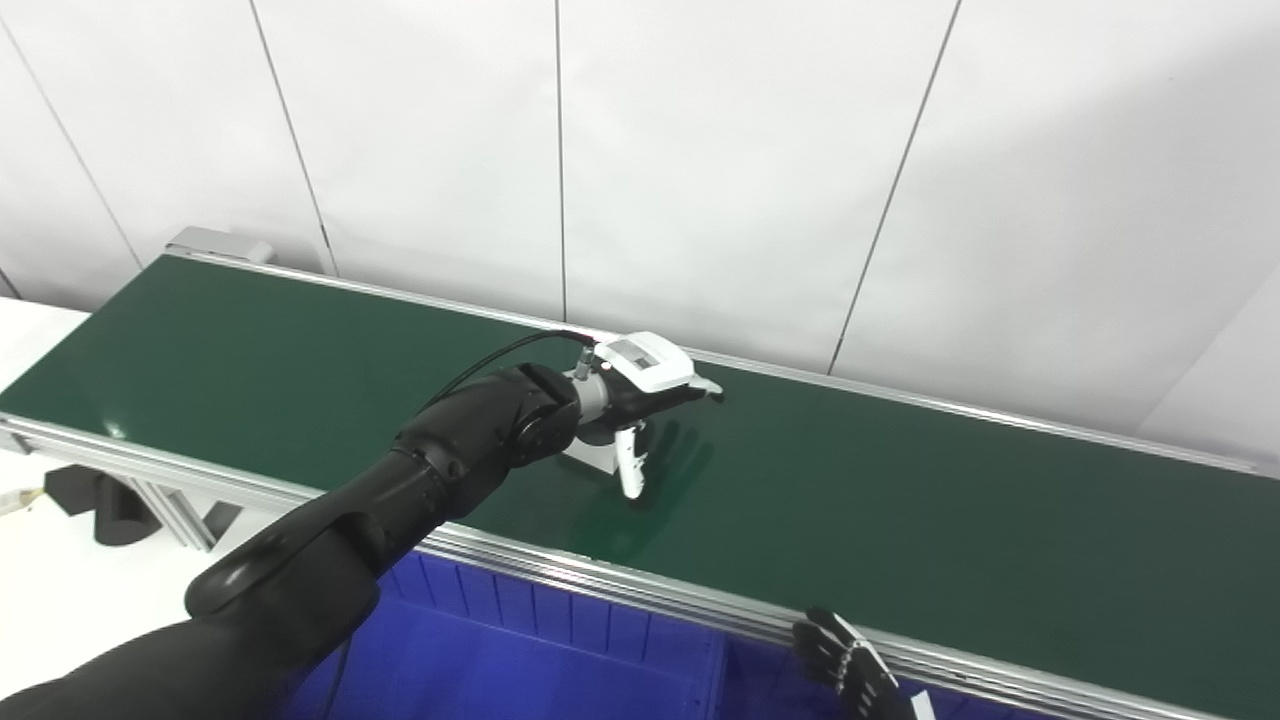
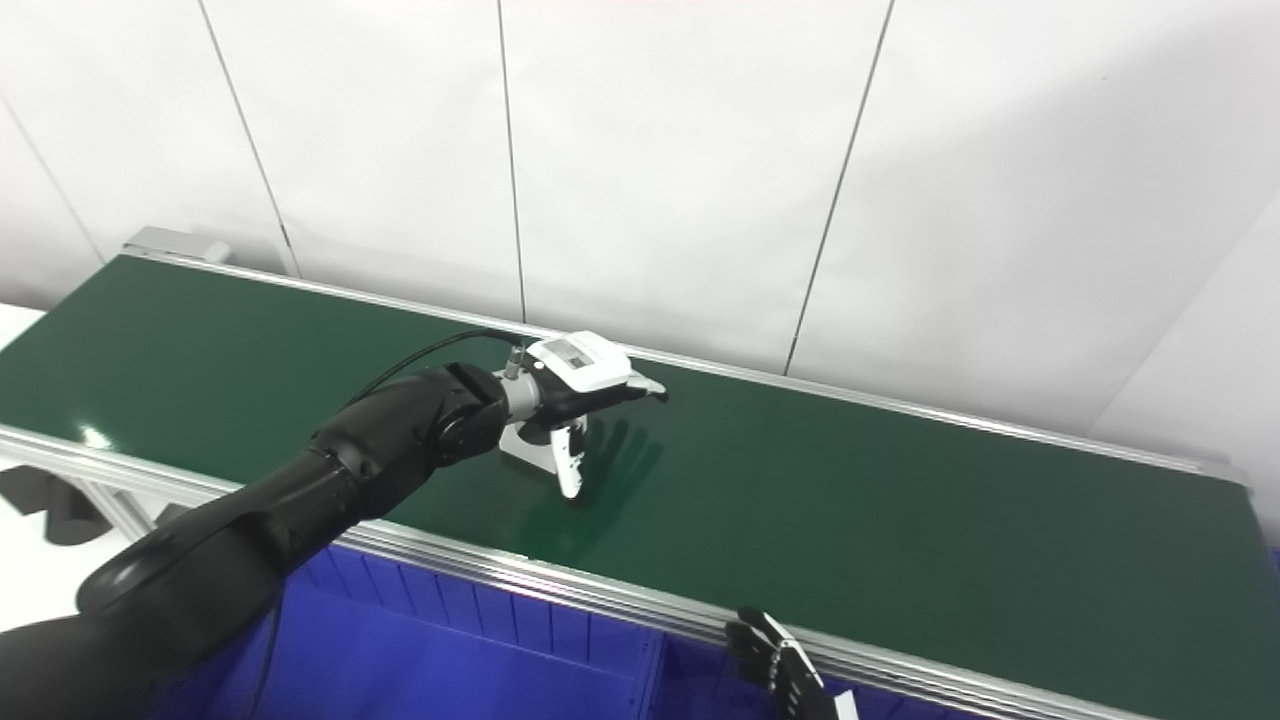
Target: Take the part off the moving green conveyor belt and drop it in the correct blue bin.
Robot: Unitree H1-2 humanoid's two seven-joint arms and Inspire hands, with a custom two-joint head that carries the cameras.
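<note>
Left arm reached out over the green conveyor belt (image 1: 900, 520), w/ the left hand (image 1: 650, 385) roughly mid-belt, closer to the far rail than the near one. Fingers were stretched forward & apart, thumb hanging down toward the belt; nothing was held in them. Hand's shadow lay on the belt just right of the thumb. Black cable ran along the wrist to the white back-of-hand cover.

Part: a white one sat on the belt under the wrist, near the thumb. It was partly hidden by the hand.

Right hand (image 2: 785, 665) showed only at the bottom edge, below the belt's near rail, fingers pointing up & slightly spread, palm cut off by the frame, so can't tell for sure if it held anything.

Blue bin (image 1: 560, 640) sat under the near rail at the bottom, ribbed wall visible, w/ a divider partway along.
</note>
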